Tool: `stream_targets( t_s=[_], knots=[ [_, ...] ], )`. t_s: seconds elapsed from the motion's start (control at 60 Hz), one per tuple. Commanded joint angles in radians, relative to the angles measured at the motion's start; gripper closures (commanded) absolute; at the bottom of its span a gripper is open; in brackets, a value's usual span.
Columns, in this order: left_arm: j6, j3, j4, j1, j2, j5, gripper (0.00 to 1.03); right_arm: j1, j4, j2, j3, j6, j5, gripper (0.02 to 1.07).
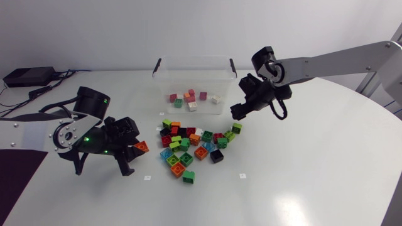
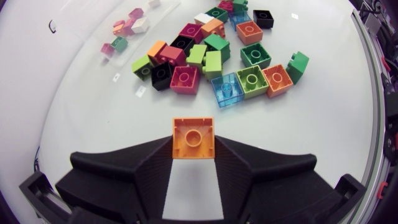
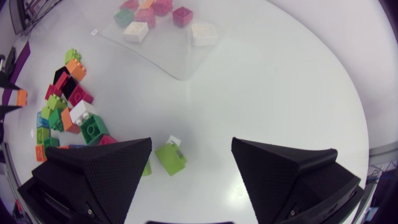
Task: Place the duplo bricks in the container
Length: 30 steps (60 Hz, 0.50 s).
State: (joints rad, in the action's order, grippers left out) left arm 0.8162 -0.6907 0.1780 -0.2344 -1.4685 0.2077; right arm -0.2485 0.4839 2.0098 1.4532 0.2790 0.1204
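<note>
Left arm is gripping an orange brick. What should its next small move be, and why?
Probably carry it up over the pile toward the container. The left gripper is shut on the orange brick, which is short of the pile, and the container lies beyond that pile.

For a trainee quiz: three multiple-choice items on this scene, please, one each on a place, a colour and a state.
1. The loose brick pile lies: A) in front of the container B) inside it C) behind it.
2. The brick in the left gripper is: A) blue B) orange C) white.
3. The right gripper is: A) shut on a brick B) open C) out of view.
1A: the head view shows the pile on the table before it. 2B: the left wrist view shows it orange. 3B: its fingers stand wide apart, gripping nothing.
</note>
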Motion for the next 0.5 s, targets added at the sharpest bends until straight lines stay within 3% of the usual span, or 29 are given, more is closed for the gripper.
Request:
stream_targets(
  t_s=[0.0, 0.2, 0.483],
  knots=[
    [0.026, -0.003, 0.031, 0.006, 0.045, 0.01, 0.78, 0.008, 0.061, 0.049, 0.042, 0.155, 0.025, 0.14],
    [-0.005, -0.096, 0.074, 0.006, 0.083, 0.013, 0.78, -0.005, 0.094, 0.072, 0.038, 0.27, 0.042, 0.15],
    [-0.112, -0.279, 0.086, -0.036, 0.06, 0.019, 0.78, -0.011, 0.104, 0.093, 0.032, 0.339, 0.062, 0.34]
  ],
)
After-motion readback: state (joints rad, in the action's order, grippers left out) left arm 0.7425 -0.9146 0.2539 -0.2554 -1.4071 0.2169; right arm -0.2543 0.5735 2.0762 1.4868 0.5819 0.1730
